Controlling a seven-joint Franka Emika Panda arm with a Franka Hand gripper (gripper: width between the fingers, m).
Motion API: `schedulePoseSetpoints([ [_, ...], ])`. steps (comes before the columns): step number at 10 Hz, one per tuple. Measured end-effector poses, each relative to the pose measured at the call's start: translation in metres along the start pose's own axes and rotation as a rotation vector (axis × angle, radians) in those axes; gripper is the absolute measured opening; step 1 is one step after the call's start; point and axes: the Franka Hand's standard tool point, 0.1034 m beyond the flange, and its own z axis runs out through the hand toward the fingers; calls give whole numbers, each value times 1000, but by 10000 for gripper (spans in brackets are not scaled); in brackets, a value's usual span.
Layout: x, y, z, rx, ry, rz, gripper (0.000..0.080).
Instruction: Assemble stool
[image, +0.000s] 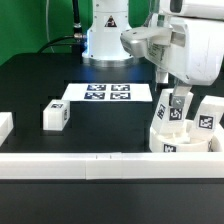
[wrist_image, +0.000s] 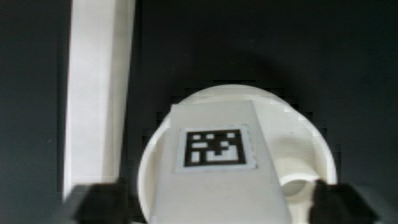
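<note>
Gripper (image: 172, 97) hangs low over the stool parts at the exterior view's right, its white body tilted a little and its dark fingers reaching down around an upright leg (image: 176, 109). In the wrist view the gripper (wrist_image: 210, 200) shows only as two dark fingertips (wrist_image: 102, 204), one on each flank of that leg (wrist_image: 222, 130), a flat-sided, tapering white piece with a black-and-white square tag facing the camera. The jaws stand apart with the leg between them; whether the pads press on it or stand just clear I cannot tell.

The leg rises from the seat (image: 190, 143), a thick round white disc that rests on the black bench (image: 110, 125) near its front edge and carries a tag on its side wall. A second leg (image: 207, 115) stands upright just beside the first, toward the exterior view's right. A loose leg (image: 55, 116) lies on the bench well apart, toward the exterior view's left.

The marker board (image: 107, 93) lies flat between the arm's base (image: 105, 35) and the rail (image: 90, 163), a long white bar along the bench's near edge. In the wrist view a white rail (wrist_image: 98, 90) runs beside the leg, apart from it.
</note>
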Motion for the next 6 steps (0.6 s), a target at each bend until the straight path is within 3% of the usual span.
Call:
schedulePoseSetpoints([
  [1, 0, 0, 0, 0, 0, 1, 388],
  [2, -1, 0, 0, 0, 0, 2, 388],
  [3, -1, 0, 0, 0, 0, 13, 336],
  [6, -2, 0, 0, 1, 1, 79, 336],
])
